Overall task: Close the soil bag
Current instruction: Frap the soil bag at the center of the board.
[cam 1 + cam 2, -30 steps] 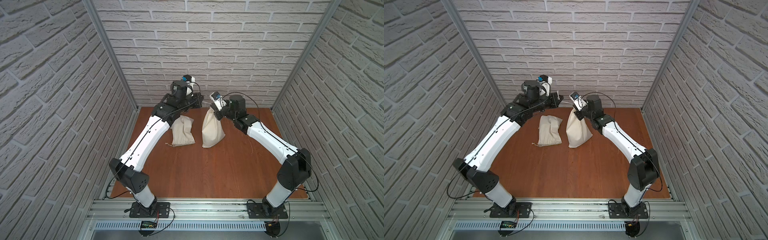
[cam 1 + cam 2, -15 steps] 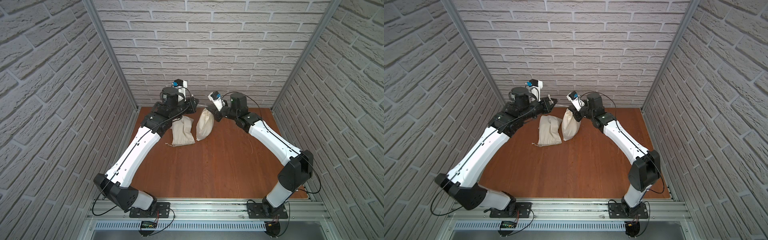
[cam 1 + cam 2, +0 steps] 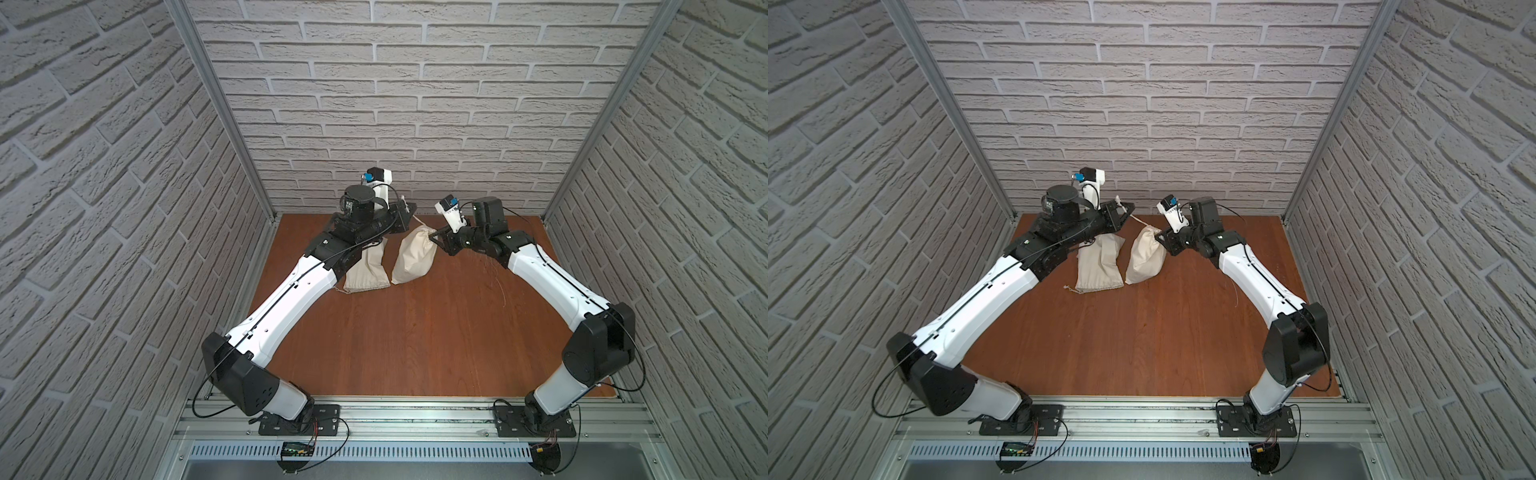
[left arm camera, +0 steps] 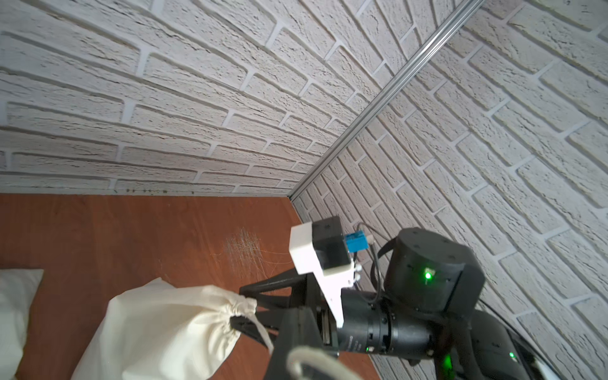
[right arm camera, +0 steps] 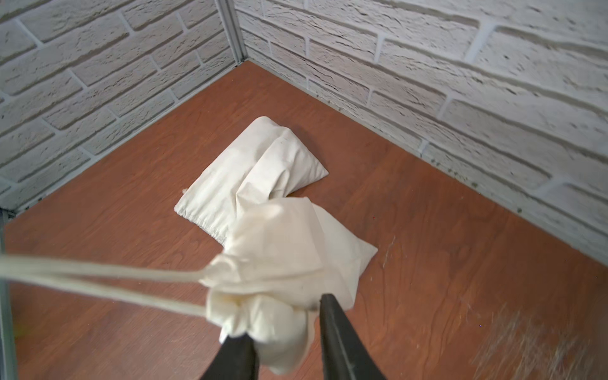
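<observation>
One cinched soil bag (image 3: 1144, 257): left jaws clench its drawstring (image 5: 98, 268), right jaws gape around its neck (image 5: 256, 306).

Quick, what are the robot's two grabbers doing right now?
Left gripper: closed, holding the drawstring.
Right gripper: open, jaws around the soil bag's neck.

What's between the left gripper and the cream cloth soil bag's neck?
Only the bag's white drawstring cord, stretched taut from the left gripper to the cream cloth soil bag; clearest in the right wrist view.
</observation>
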### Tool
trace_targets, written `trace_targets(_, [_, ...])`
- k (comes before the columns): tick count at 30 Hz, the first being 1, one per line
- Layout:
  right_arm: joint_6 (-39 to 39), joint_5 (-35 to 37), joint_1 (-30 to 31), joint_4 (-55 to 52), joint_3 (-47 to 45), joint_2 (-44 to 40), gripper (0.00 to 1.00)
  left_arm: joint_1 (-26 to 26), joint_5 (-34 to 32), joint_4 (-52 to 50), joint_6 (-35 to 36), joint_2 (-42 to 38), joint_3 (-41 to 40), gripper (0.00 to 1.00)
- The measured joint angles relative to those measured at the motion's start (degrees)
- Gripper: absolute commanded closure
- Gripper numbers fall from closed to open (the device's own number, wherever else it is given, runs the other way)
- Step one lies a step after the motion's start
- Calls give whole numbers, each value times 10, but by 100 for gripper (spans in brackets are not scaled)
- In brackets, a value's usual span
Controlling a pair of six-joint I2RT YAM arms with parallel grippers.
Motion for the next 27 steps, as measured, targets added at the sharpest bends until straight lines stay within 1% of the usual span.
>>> trace_targets(4, [6, 28, 0, -5, -44, -59, 50, -15, 11, 12, 0, 34, 46, 100])
trace_targets(9, [10, 39, 10, 1, -48, -89, 42, -31, 17, 24, 0, 57, 85, 100])
trace_targets(16, [31, 42, 53, 38, -45, -93, 40, -42, 21, 26, 0, 85, 112, 100])
trace_targets(21, [57, 43, 72, 79, -42, -93, 39, -45, 22, 25, 0, 87, 116, 100])
trace_targets(23, [67, 47, 73, 92, -42, -94, 42, -45, 21, 24, 1, 87, 117, 100])
trace_targets(27, [83, 73, 73, 108, -41, -92, 62, -46, 20, 24, 1, 87, 118, 100])
